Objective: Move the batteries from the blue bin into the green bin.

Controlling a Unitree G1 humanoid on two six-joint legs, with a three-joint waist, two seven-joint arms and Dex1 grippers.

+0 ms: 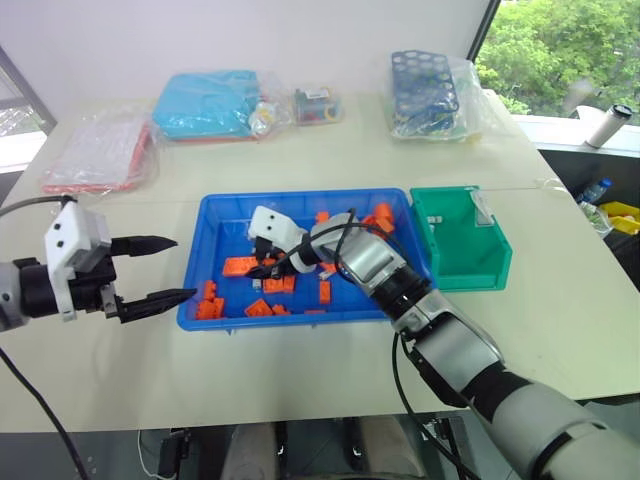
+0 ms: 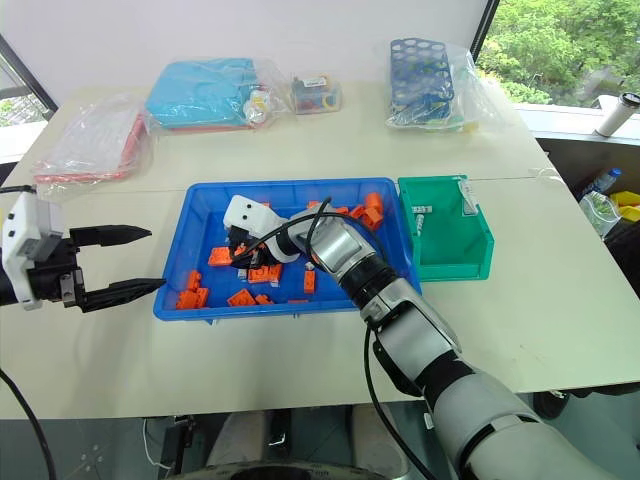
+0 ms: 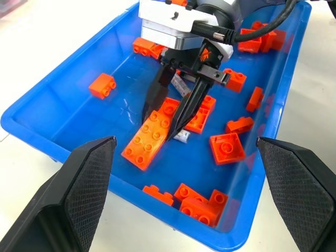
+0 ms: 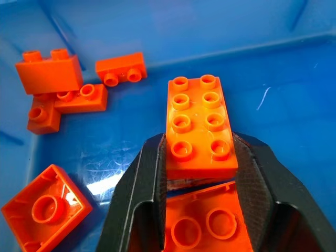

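The blue bin (image 1: 300,197) sits mid-table with several orange bricks in it. My right gripper (image 4: 198,137) reaches down into it. Its fingers (image 3: 152,100) press both sides of one end of a long orange brick (image 4: 199,121). A silver battery (image 3: 182,136) lies crosswise right at the fingertips, and a thin sliver of it shows under the brick's edge (image 4: 197,181). The green bin (image 1: 462,268) stands against the blue bin's right side, with two small pale pieces (image 2: 421,218) near its back wall. My left gripper (image 1: 186,268) hovers open just left of the blue bin, holding nothing.
Bagged goods line the far side of the table: a turquoise pack (image 1: 205,105), a dark-blue perforated rack (image 1: 425,95), a red-edged pack (image 1: 100,155) and a small bag (image 1: 318,105). Bare tabletop lies in front of both bins.
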